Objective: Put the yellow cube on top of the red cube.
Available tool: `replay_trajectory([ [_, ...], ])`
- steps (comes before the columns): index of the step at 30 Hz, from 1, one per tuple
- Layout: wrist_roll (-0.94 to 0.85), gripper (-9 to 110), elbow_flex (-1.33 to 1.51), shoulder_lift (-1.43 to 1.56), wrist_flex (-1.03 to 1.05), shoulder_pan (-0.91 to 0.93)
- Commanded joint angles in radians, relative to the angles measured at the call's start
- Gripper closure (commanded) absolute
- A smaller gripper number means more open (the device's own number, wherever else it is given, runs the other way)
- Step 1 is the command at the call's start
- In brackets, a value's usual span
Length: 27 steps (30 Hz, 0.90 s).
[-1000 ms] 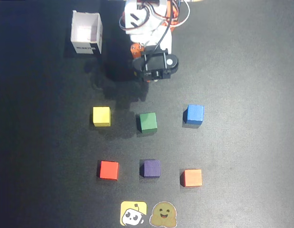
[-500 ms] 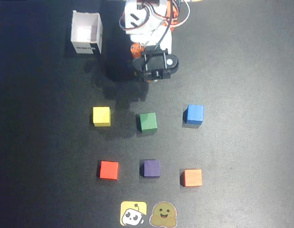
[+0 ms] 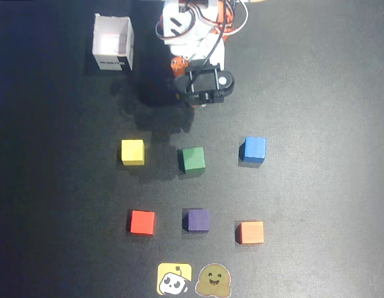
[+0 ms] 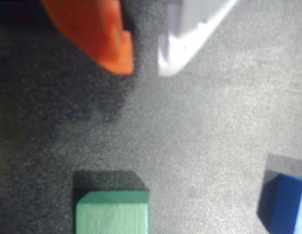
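Observation:
In the overhead view the yellow cube [image 3: 133, 152] sits at the left of the upper row of cubes. The red cube [image 3: 142, 222] sits below it at the left of the lower row. Both rest on the black mat, apart from each other. My gripper [image 3: 190, 98] hangs folded near the arm's base, above the green cube [image 3: 193, 160] and well away from both task cubes. In the wrist view the gripper [image 4: 143, 68] is empty, with a narrow gap between the orange finger [image 4: 99, 34] and the white finger [image 4: 190, 29]. The yellow and red cubes are out of the wrist view.
A blue cube [image 3: 253, 150], a purple cube [image 3: 196, 220] and an orange cube [image 3: 250, 232] fill the grid. A white open box [image 3: 112, 42] stands at the upper left. Two flat stickers [image 3: 174, 279] lie at the bottom edge. The wrist view shows the green cube [image 4: 112, 212] and the blue cube [image 4: 287, 204].

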Motion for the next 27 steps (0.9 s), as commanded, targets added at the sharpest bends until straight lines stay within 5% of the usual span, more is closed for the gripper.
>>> replay_trajectory([
  [1,0.006,97,-0.006,0.009,-0.023,0.008],
  [13,0.023,92,-0.075,-0.058,-0.054,-0.002],
  [27,0.029,88,-0.534,-0.765,-0.166,0.043],
])
